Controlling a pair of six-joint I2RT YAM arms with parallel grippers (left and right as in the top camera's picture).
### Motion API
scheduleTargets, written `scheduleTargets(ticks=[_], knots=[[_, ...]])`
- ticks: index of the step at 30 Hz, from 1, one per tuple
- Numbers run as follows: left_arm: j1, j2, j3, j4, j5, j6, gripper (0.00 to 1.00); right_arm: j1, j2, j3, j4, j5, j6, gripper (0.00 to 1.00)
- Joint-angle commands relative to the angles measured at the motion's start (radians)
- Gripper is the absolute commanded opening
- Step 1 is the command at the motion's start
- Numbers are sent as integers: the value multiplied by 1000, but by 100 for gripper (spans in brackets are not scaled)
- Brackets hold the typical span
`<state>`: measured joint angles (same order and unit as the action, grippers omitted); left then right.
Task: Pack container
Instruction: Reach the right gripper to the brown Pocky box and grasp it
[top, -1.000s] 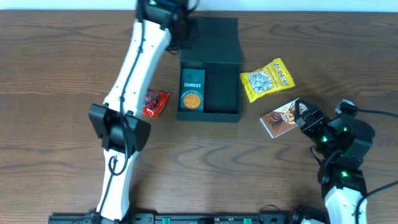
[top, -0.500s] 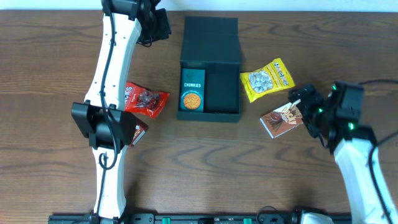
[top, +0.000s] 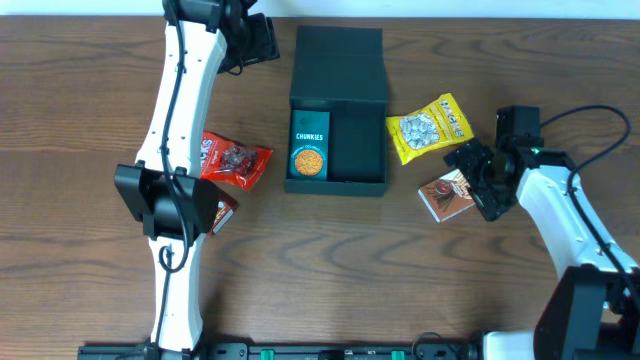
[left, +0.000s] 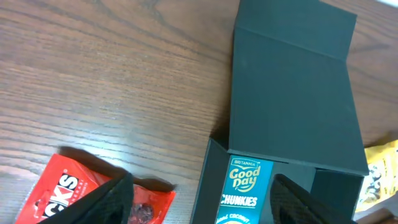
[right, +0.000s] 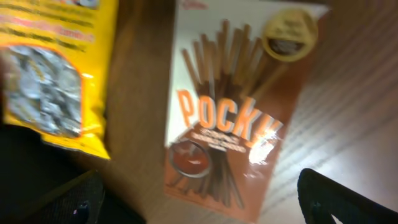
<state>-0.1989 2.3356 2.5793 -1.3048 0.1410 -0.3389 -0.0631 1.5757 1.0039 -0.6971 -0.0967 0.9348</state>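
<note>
dark green container at mid bench, far side, lid flap laid back flat. inside, in its left half: teal cookie pkt, face up. red snack bag near its left wall, yellow bag just beside its right wall. left jaws up by the lid's left edge, wide open w/ nothing in them. right jaws wide open too, low over brown pocky box, not gripping it.
</note>
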Motion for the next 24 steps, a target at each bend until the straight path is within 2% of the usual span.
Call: scheduleTargets(ticks=[1,6,8,12,15,24], knots=[[5,-15,13,-4,-22,3,74,13,-5,14,33,26,-34,99],[5,-15,13,-4,-21,3,75,29,6,14,71,88,-201,99],[5,-15,13,-3,-21,3,75,29,23,14,56,89,-181,99],[5,-15,13,-3,-21,3,76,29,53,14,5,72,-51,99],[5,-15,13,-3,-21,3,77,29,76,14,5,63,-41,99],[5,-15,13,-4,-21,3,93,29,194,14,23,16,-37,99]])
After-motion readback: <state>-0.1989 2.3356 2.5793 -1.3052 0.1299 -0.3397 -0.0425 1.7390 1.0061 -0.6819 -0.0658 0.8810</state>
